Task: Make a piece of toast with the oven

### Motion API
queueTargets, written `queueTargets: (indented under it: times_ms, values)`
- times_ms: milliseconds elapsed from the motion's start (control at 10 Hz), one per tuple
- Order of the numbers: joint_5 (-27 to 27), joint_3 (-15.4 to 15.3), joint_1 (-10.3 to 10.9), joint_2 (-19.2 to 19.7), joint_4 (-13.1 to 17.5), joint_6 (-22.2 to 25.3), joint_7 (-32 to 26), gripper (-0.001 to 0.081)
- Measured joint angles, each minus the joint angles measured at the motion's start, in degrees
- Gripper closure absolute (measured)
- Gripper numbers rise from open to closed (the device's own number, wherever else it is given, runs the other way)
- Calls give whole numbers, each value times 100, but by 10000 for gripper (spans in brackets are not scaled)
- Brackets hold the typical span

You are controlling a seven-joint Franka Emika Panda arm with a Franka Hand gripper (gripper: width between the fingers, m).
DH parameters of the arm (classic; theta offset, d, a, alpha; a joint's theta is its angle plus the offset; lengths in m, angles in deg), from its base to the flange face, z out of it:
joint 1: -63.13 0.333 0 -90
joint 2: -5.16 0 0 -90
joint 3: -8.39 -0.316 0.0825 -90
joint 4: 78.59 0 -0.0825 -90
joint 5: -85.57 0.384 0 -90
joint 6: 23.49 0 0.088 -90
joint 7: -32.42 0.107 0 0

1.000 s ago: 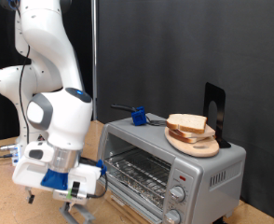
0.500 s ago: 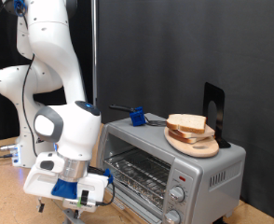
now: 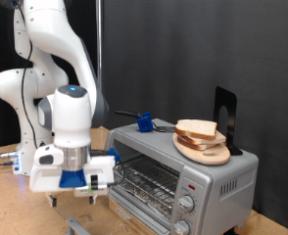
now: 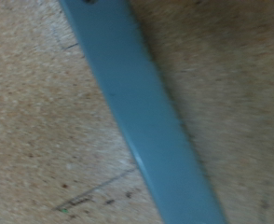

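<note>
The silver toaster oven stands at the exterior view's right. Its door hangs open and the wire rack shows inside. The door's grey bar handle lies low at the bottom edge; in the wrist view it crosses the picture as a blue-grey bar over the table. The slices of toast lie stacked on a round wooden plate on top of the oven. My gripper hangs in front of the open oven, just above the handle, with its fingers apart and nothing between them.
A blue block and a dark utensil sit on the oven's top at the back. A black stand rises behind the plate. Two round knobs are on the oven's front. The table is bare chipboard.
My hand has risen a little from near the table and turned, shifting towards the oven front. The toast, plate and oven have not moved.
</note>
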Motion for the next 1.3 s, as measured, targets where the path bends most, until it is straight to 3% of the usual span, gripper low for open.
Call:
queueTargets:
  times_ms: [100,200,300,400,500,600,700,800,1100,1300]
  values:
    - [425,-17,-6,-208,-15,101,-441,1]
    - [542,-17,-8,-462,-98,229,-569,1]
    - [505,-17,-7,-436,-109,228,-533,1]
    - [1173,-57,18,-436,-96,222,-1120,1]
    - [2294,-106,66,-539,-38,381,-2225,1]
    - [3367,-110,111,-729,37,750,-3341,1]
    - [4082,-77,112,-944,108,1288,-4179,1]
    - [4427,-32,109,-1146,166,1738,-4620,1]
    - [4518,-10,109,-1741,253,2616,-4847,1]
    - [4387,-42,107,-2132,279,2886,-4542,1]
